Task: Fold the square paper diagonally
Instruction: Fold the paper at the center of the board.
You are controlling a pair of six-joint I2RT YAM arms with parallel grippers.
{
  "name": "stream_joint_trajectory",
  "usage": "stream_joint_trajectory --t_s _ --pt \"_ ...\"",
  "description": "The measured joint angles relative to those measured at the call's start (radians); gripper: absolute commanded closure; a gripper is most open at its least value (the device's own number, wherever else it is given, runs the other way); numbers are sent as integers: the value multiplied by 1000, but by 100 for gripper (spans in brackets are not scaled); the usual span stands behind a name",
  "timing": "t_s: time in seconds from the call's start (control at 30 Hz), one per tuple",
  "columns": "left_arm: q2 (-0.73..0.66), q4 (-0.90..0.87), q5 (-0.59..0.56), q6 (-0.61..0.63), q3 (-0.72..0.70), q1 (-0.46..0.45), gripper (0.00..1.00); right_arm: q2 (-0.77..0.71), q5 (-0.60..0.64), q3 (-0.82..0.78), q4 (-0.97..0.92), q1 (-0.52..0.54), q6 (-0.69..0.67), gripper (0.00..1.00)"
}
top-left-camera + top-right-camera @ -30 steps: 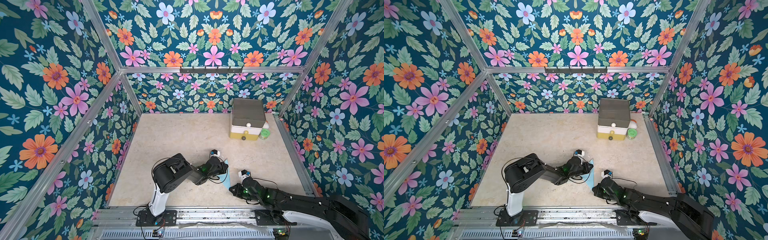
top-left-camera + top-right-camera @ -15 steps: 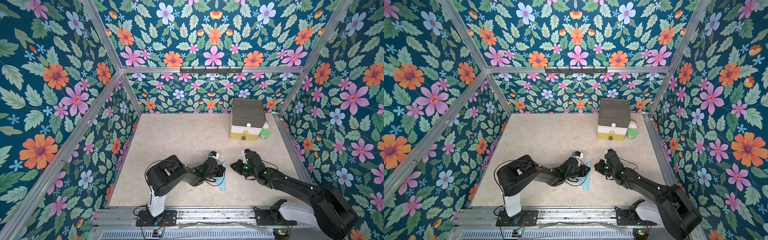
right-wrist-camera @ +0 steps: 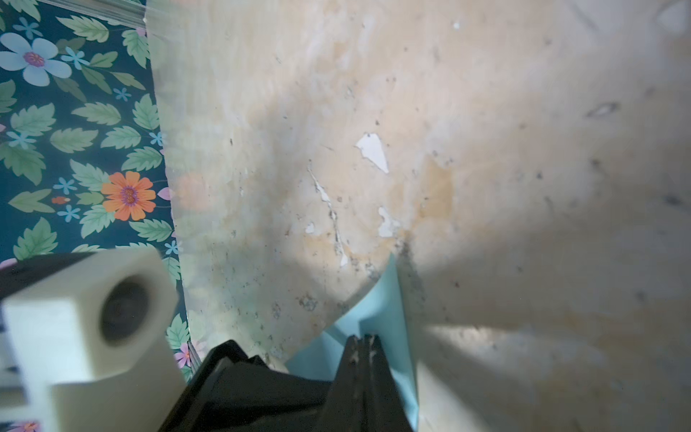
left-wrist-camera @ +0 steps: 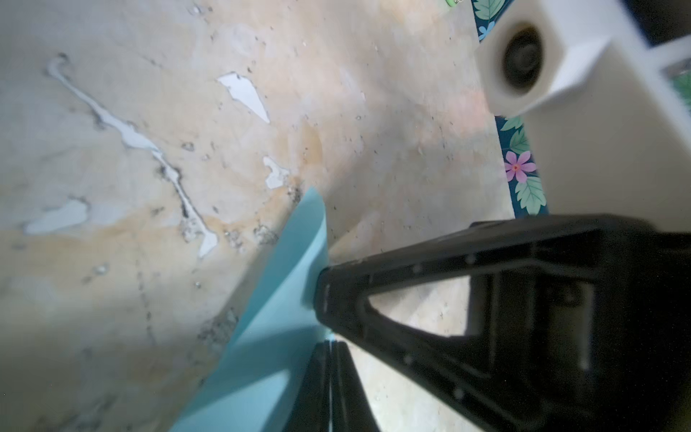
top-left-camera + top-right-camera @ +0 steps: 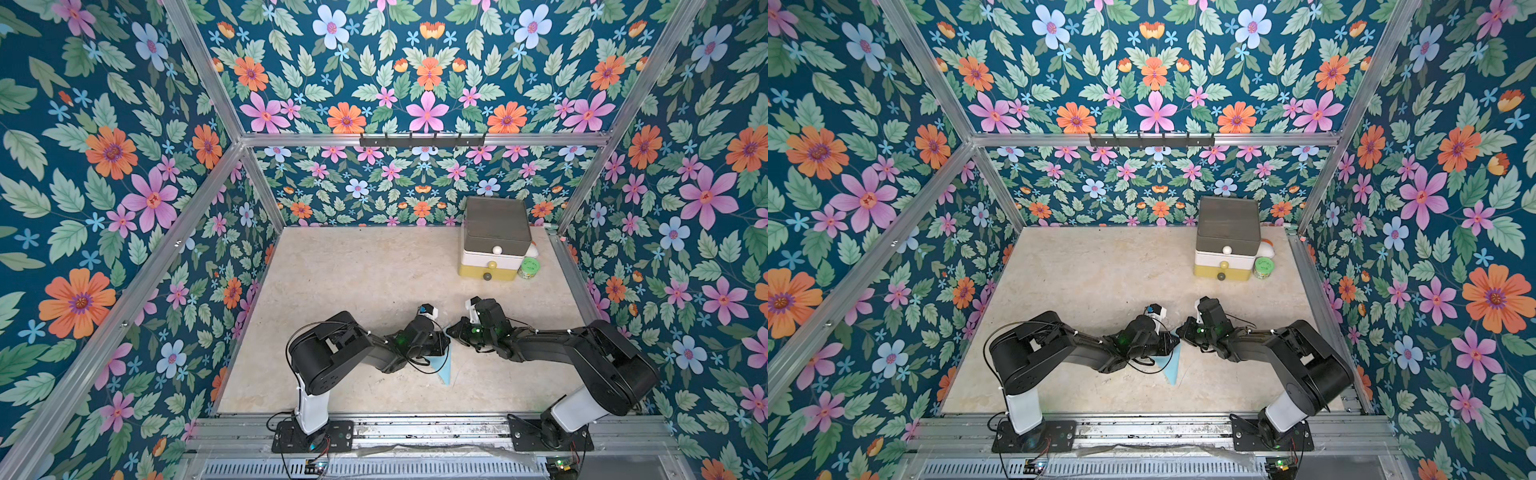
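Left gripper is pinching the square paper, partly raised, near center; right gripper, clenched empty, is touching its far edge.

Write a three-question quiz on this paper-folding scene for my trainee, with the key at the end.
1. True or false: the left pincer is wide open and well clear of the square paper.
2. What stands right beside the stacked drawer box at the back of the table? A) a green-lidded tub B) a red mug C) a banana
3. One word: are the jaws of the right pincer open or shut?

Key: 1 false, it is shut on the paper's edge; 2 A; 3 shut.
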Motion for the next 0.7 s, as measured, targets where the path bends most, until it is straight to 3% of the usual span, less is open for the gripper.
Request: stream_joint_trajectory --t_s 0.37,0.53,0.7 --pt "-63 -37 -5 0 -34 -45 87 94 -29 -55 224 -10 1 100" --pt "-56 -45 -12 -6 -49 -123 90 107 -25 -78 285 -9 5 100" --pt "-77 -13 -29 -60 -103 -138 95 113 -25 -87 309 -9 10 100"
